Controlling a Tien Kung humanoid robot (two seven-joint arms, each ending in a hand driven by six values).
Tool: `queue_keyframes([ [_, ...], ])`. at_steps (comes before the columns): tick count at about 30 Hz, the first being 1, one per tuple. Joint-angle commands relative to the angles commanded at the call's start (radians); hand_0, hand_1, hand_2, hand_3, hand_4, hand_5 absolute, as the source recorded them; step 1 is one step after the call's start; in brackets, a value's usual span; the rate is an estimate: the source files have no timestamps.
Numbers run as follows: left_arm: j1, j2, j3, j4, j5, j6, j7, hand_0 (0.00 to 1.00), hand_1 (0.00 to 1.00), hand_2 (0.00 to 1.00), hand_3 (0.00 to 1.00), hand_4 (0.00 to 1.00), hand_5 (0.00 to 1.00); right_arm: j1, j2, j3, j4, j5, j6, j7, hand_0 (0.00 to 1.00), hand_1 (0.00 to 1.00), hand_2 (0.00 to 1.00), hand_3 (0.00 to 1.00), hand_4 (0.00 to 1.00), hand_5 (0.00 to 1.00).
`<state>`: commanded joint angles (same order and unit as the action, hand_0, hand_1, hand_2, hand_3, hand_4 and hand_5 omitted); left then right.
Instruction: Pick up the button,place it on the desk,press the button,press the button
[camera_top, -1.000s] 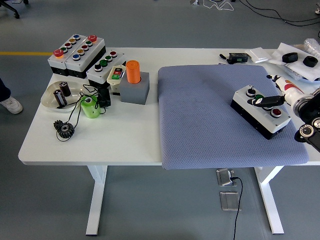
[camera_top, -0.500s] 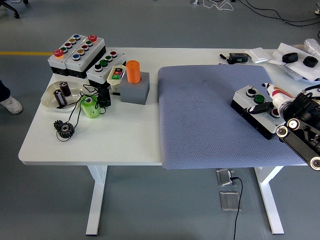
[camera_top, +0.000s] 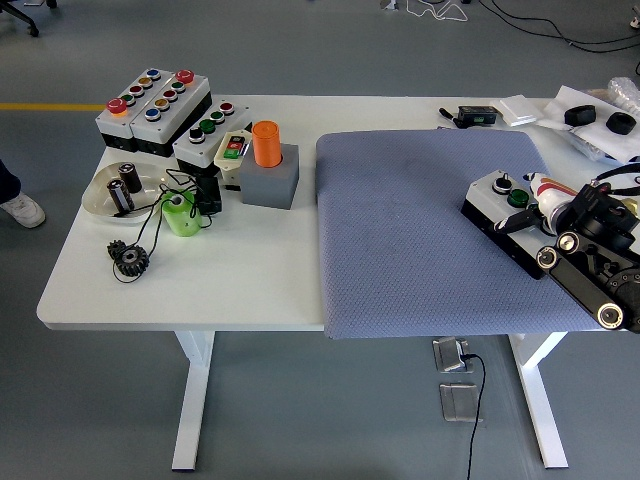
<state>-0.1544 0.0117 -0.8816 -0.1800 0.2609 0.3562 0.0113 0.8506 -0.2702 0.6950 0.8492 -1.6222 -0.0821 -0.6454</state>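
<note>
The button box (camera_top: 497, 203) has a white top and a black base and lies on the right side of the blue-grey mat (camera_top: 420, 230). Its black button (camera_top: 500, 183) and green button (camera_top: 517, 198) show; the rest of its top is hidden under my right hand (camera_top: 522, 218). My right arm (camera_top: 585, 270) comes in from the right edge, and its black forearm crosses the box's near right corner. The hand rests over the right half of the box top.
Several other button boxes (camera_top: 155, 105) stand at the back left, with an orange cylinder in a grey block (camera_top: 268, 165), a green cup (camera_top: 180, 213), a bowl (camera_top: 120, 190) and black gears (camera_top: 128, 258). Black and white items (camera_top: 590, 115) lie at the back right. A person's shoe (camera_top: 20, 208) shows at the left edge.
My right arm has swung in from the right edge, down and leftwards, so the forearm now covers the box's near right corner. The box has not moved.
</note>
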Motion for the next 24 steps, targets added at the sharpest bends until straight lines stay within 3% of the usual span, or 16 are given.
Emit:
queue_keyframes([
  [1, 0.0, 0.0, 0.001, 0.0, -0.001, 0.0, 0.0, 0.663, 0.706, 0.721, 0.52, 0.335, 0.962, 0.001, 0.001, -0.003, -0.004, -0.002, 0.0, 0.0, 0.782, 0.685, 0.744, 0.909, 0.973, 0.331],
  [2, -0.001, 0.0, -0.002, 0.0, 0.004, 0.001, 0.002, 0.663, 0.707, 0.722, 0.52, 0.335, 0.961, 0.004, 0.004, -0.009, -0.01, -0.006, -0.002, 0.0, 0.631, 0.537, 0.602, 0.831, 0.972, 0.325],
  [7, -0.002, 0.001, -0.005, 0.0, 0.005, 0.002, 0.003, 0.663, 0.707, 0.722, 0.52, 0.335, 0.961, 0.016, 0.007, -0.034, -0.032, -0.023, 0.01, 0.0, 0.631, 0.537, 0.602, 0.831, 0.972, 0.325],
  [8, -0.004, 0.002, -0.001, 0.0, 0.001, 0.001, 0.002, 0.664, 0.706, 0.722, 0.52, 0.335, 0.959, 0.016, 0.001, -0.04, -0.027, -0.036, 0.011, 0.0, 0.573, 0.44, 0.489, 0.691, 0.952, 0.296],
  [13, -0.005, 0.002, 0.001, 0.0, -0.014, 0.001, -0.004, 0.664, 0.706, 0.722, 0.52, 0.335, 0.959, 0.014, -0.018, -0.062, -0.011, -0.083, 0.008, 0.0, 0.573, 0.44, 0.489, 0.691, 0.952, 0.296],
  [14, -0.005, 0.002, 0.003, 0.0, -0.017, 0.0, -0.004, 0.664, 0.707, 0.723, 0.521, 0.336, 0.96, 0.015, -0.023, -0.069, -0.007, -0.092, 0.009, 0.0, 0.486, 0.264, 0.345, 0.517, 0.854, 0.171],
  [19, -0.006, 0.002, 0.007, 0.0, -0.027, -0.002, -0.007, 0.664, 0.707, 0.723, 0.521, 0.336, 0.96, 0.02, -0.049, -0.107, 0.022, -0.092, 0.004, 0.0, 0.486, 0.264, 0.345, 0.517, 0.854, 0.171],
  [20, -0.006, 0.002, 0.006, 0.0, -0.027, -0.002, -0.007, 0.665, 0.708, 0.723, 0.521, 0.333, 0.957, 0.021, -0.051, -0.111, 0.024, -0.088, 0.002, 0.0, 0.372, 0.12, 0.252, 0.429, 0.801, 0.135],
  [24, -0.007, 0.002, -0.001, 0.0, -0.022, -0.001, -0.006, 0.665, 0.708, 0.723, 0.521, 0.333, 0.957, 0.025, -0.067, -0.135, 0.046, -0.062, -0.038, 0.0, 0.372, 0.12, 0.252, 0.429, 0.801, 0.135],
])
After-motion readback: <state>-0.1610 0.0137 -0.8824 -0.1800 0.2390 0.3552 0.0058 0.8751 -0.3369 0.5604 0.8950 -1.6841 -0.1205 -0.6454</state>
